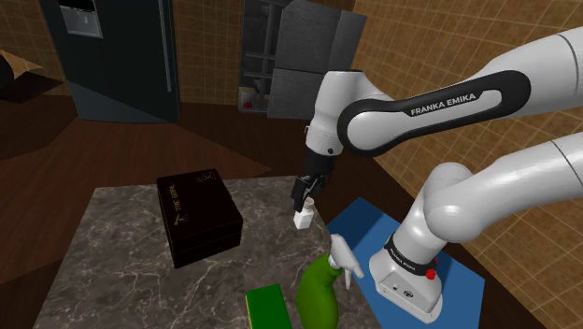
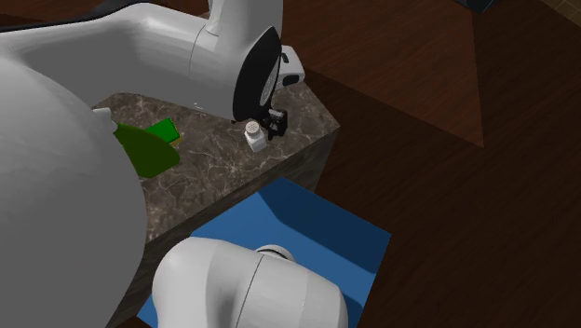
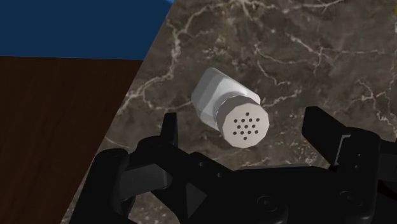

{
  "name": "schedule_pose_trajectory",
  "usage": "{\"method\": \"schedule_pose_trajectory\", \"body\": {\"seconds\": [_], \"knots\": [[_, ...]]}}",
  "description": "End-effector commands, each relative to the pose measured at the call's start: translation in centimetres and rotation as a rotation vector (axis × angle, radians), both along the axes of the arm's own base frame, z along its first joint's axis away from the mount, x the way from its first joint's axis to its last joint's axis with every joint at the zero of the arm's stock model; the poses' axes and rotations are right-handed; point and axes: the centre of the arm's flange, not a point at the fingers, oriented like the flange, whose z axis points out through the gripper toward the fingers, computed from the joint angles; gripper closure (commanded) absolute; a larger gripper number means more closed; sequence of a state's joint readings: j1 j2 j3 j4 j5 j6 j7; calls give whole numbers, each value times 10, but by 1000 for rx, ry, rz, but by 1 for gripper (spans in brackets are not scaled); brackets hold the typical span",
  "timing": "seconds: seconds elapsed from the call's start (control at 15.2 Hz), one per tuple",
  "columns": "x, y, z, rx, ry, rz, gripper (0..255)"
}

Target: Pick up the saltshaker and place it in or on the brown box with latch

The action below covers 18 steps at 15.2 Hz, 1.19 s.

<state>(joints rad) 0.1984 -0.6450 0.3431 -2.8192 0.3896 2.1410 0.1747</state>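
Note:
The saltshaker [image 1: 303, 221] is a small white bottle with a grey perforated cap. It stands upright on the marble table [image 1: 121, 271], near the edge by the blue mat. My gripper [image 1: 305, 196] hangs right over it, open. In the wrist view the shaker [image 3: 219, 95] sits between the two black fingers [image 3: 168, 130], which stand wide apart and do not touch it. From the second exterior view the shaker [image 2: 252, 137] is just beside the gripper [image 2: 273, 126]. The box [image 1: 198, 215] is dark, almost black, with gold lettering, lid closed, at the shoulder view's left of the shaker.
A green spray bottle [image 1: 322, 290] with a white trigger stands upright on the table, nearer the shoulder camera than the shaker, and a green block [image 1: 268, 307] sits beside it. A blue mat [image 1: 374, 224] covers the floor past the table edge. A dark fridge [image 1: 112, 56] stands at the back.

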Motion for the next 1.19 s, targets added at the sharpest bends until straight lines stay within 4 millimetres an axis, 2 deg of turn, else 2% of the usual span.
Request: {"method": "schedule_pose_trajectory", "body": {"seconds": [0.0,0.2,0.26,0.86,1.12], "knots": [[0,0,0,0,0,0,0],[0,0,0,0,0,0,0],[0,0,0,0,0,0,255],[0,0,0,0,0,0,255],[0,0,21,0,0,0,255]]}}
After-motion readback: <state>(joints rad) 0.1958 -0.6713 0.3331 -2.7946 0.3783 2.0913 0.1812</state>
